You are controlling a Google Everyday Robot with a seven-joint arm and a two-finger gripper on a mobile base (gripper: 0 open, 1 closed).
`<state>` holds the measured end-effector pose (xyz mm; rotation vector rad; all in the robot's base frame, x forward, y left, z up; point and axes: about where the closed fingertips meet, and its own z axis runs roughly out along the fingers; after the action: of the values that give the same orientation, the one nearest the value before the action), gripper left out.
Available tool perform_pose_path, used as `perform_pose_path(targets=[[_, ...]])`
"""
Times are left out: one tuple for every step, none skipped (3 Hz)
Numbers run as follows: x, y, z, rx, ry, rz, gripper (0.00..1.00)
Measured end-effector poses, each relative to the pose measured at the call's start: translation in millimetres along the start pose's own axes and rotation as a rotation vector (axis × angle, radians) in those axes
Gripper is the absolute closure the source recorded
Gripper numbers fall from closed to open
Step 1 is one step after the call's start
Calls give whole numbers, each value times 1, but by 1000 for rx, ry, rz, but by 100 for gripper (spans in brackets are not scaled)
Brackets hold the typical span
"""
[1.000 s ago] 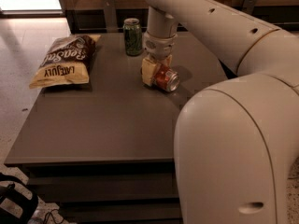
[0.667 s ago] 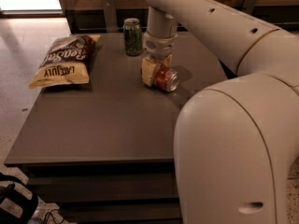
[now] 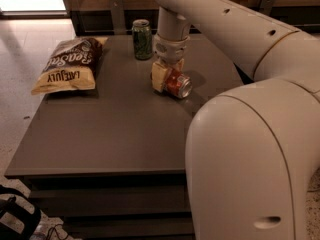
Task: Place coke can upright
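Although the gripper (image 3: 168,79) had come to grips with the coke can (image 3: 176,84), the job looked only partly done. The can was on its side, its silver end pointing toward the near right, low over the back middle of the table (image 3: 115,134); whether it rested on the top or hung just clear could not be told. By my reckoning, what was left was to turn it onto its base, set it down and let go.

The jaws stood no wider than the can's body, closed around it, with one pale finger (image 3: 158,77) pressed against its left side and the other mostly hidden behind it. The green can (image 3: 142,39) stood upright near it toward the back, and the chip bag (image 3: 70,64) lay well apart at the left edge.
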<state>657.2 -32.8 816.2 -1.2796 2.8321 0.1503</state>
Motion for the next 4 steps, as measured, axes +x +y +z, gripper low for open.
perform_pose_path(targets=[[0, 0, 0, 0, 0, 0, 100], [3, -4, -3, 19, 6, 22, 100], [11, -7, -12, 52, 21, 56, 100], [20, -9, -29, 89, 14, 81, 100]])
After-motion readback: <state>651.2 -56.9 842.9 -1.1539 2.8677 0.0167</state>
